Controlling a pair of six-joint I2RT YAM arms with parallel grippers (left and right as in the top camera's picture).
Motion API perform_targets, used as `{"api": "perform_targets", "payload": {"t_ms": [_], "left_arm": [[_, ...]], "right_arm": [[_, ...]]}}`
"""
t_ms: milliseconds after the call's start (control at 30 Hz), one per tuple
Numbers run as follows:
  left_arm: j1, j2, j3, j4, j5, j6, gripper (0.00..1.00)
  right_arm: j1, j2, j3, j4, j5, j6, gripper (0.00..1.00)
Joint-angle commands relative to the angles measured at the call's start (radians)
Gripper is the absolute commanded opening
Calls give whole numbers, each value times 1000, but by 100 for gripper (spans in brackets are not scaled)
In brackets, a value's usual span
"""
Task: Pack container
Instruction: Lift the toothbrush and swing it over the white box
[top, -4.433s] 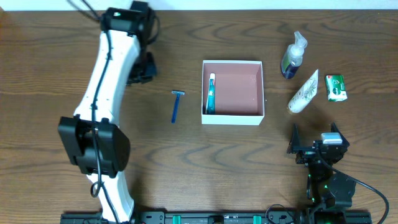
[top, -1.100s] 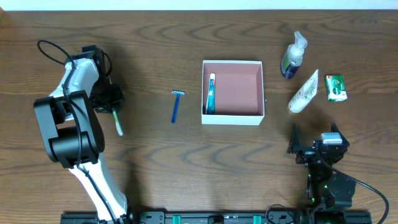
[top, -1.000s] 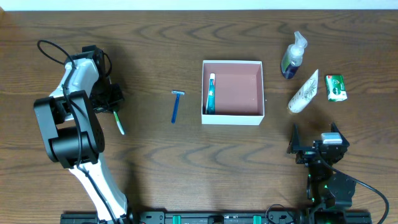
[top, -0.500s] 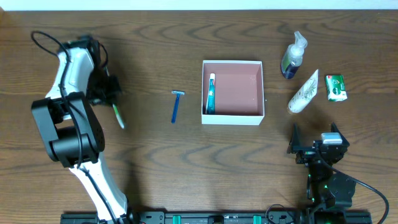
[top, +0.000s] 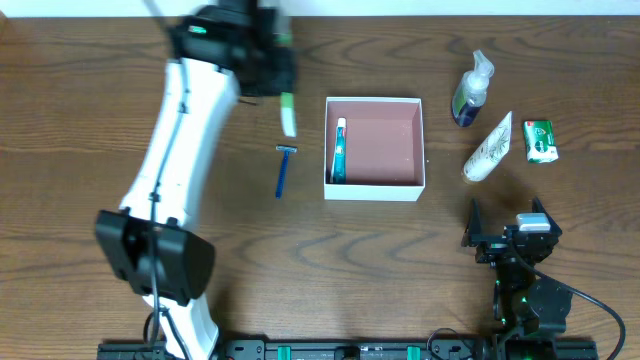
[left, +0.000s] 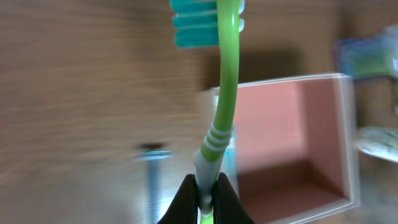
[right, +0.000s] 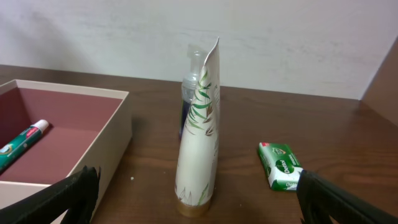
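Note:
The container (top: 375, 180), a white box with a pink inside, sits mid-table with a toothpaste tube (top: 340, 150) lying along its left wall. My left gripper (top: 279, 84) hovers just off the box's back left corner, shut on a green toothbrush (top: 288, 113). The left wrist view shows the jaws (left: 206, 196) pinching the handle's end, and the toothbrush (left: 225, 87) points away with its teal bristles (left: 194, 23) far out, over the bare table beyond the container. My right gripper (top: 508, 237) stands open near the front right, with nothing between its fingers (right: 74, 193).
A blue razor (top: 285, 170) lies left of the container. Right of it stand a pump bottle (top: 470, 90), a white leaf-print tube (top: 488, 148) and a green soap bar (top: 540, 140). The right wrist view faces the tube (right: 199, 143) and the soap (right: 280, 165).
My left arm has swung from the far left of the table up and right to the container's back left corner, carrying the toothbrush. The right arm has not moved.

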Motion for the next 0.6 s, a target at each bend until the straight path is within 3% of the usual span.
{"api": "perform_targets", "payload": {"t_ms": [0, 200, 567], "left_arm": [[-80, 28, 0, 31, 7, -34, 6], [-171, 86, 0, 53, -45, -72, 6], [-208, 222, -1, 49, -51, -134, 6]], "right_arm": [[14, -5, -3, -2, 0, 13, 99], [14, -5, -3, -2, 0, 13, 99], [14, -5, -3, -2, 0, 13, 99]]}}
